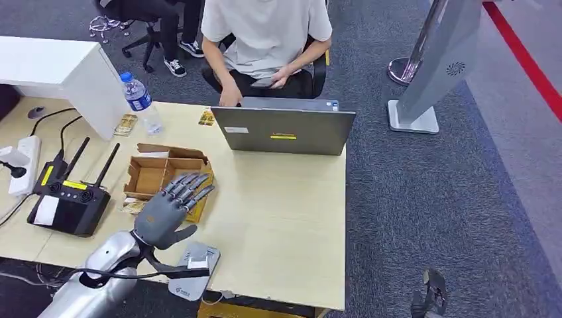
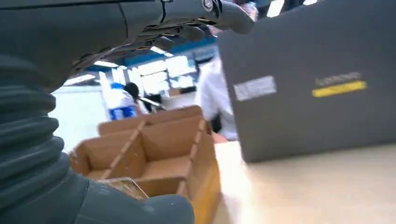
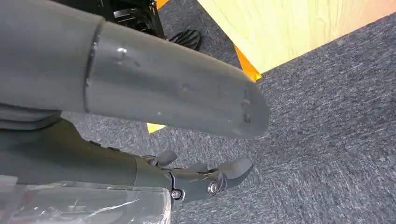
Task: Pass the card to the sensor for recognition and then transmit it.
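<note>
My left hand (image 1: 169,211) hovers over the near edge of an open cardboard box (image 1: 162,173), fingers stretched out and apart, holding nothing. Small yellowish cards (image 1: 132,206) lie beside the box, just left of the hand. In the left wrist view the box (image 2: 154,154) lies just beyond the thumb (image 2: 135,207), and a thin card edge (image 2: 122,185) lies by it. The grey flat sensor (image 1: 192,270) rests at the table's front edge, right behind the hand. My right hand (image 1: 431,295) hangs low beside the table over the carpet, fingers (image 3: 205,179) loose and empty.
A grey laptop (image 1: 283,129) stands at the table's far edge with a person (image 1: 265,33) seated behind it. A water bottle (image 1: 140,99), a black router (image 1: 66,199), a power strip (image 1: 20,162) and a white box (image 1: 73,73) crowd the left side. More cards (image 1: 207,118) lie near the laptop.
</note>
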